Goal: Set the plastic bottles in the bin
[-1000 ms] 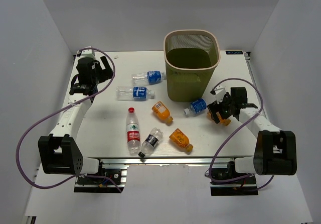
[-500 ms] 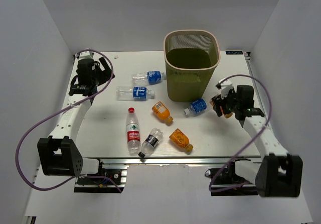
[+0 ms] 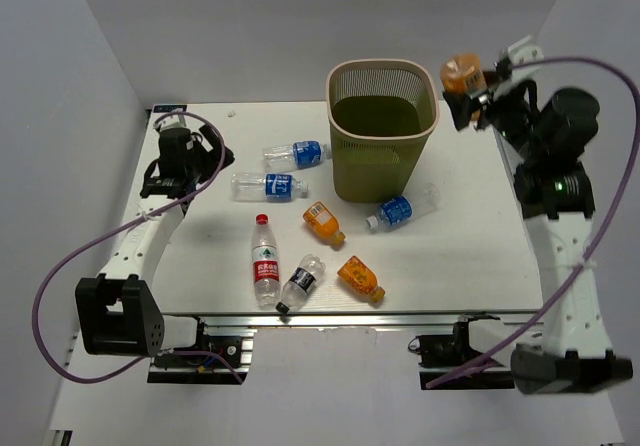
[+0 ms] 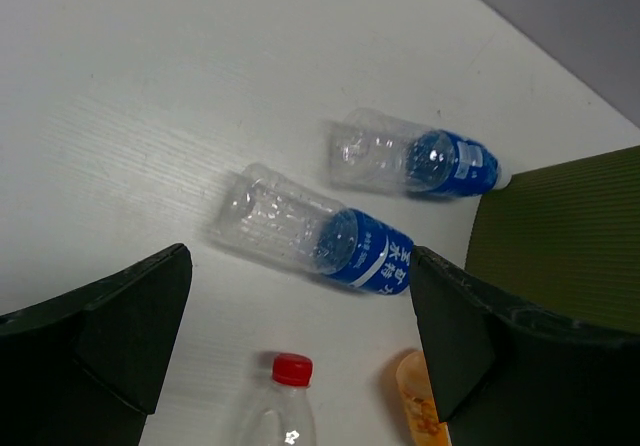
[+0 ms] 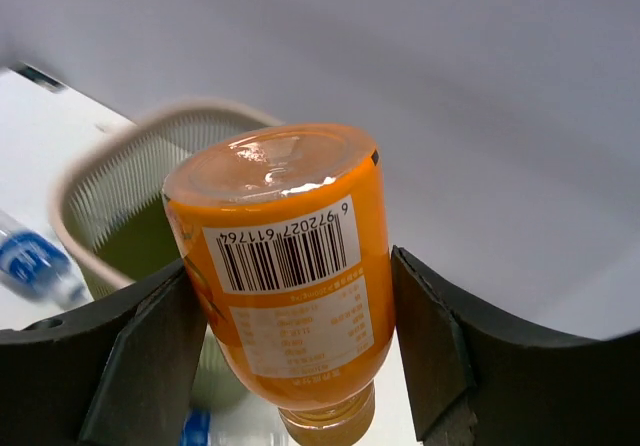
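My right gripper (image 3: 470,91) is shut on a stubby orange bottle (image 3: 460,72), held high just right of the olive-tan mesh bin's rim (image 3: 383,69). In the right wrist view the orange bottle (image 5: 290,266) sits between my fingers with the bin (image 5: 120,196) below and left. My left gripper (image 3: 183,171) is open and empty at the table's left. Its view shows two clear blue-label bottles (image 4: 320,236) (image 4: 420,156). On the table lie two blue-label bottles (image 3: 270,185) (image 3: 297,153), a third (image 3: 392,212), two orange bottles (image 3: 323,221) (image 3: 360,278), the red-label bottle (image 3: 264,261) and the dark-label bottle (image 3: 300,282).
White walls close in the table on the left, back and right. Purple cables loop from both arms. The red cap (image 4: 292,368) and an orange bottle's end (image 4: 418,396) lie at the bottom of the left wrist view.
My right gripper has risen from the table's right side with the orange bottle and moved up beside the bin's rim. My left gripper has shifted slightly.
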Available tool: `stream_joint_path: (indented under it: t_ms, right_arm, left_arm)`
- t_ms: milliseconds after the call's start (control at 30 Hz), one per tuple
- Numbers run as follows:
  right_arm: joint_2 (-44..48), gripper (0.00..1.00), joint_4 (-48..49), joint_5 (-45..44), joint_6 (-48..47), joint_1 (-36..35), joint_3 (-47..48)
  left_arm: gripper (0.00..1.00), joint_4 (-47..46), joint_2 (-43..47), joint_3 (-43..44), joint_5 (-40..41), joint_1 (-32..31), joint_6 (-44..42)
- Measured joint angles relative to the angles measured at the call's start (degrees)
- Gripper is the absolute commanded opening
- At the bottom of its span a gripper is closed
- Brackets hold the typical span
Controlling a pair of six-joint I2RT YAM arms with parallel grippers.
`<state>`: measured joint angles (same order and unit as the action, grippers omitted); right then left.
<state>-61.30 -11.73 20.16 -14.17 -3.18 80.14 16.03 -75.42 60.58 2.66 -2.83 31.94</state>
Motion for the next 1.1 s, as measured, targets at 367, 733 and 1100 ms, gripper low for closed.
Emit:
stream_joint_path:
  t_ms: [367,733,1100]
  right_arm:
    - [-29.86,0.89,-0.02,1.09,3.82,-11.65,18.43]
    - [-31.34,0.89,-1.86,-6.1,8.72,-11.26,21.31]
    - [-15.65,0.89,4.79,-8.9,24.87,5.38,0.85]
  left_arm:
    - [0.98,5.44,-0.17,-5.22,-0.35,-12.72,3.43]
    - [0.98,12.26,4.87,-19.47,-7.41,-16.87,8.2]
    - [0.73,14.67,1.81,-21.77,-7.93,-21.05,8.63]
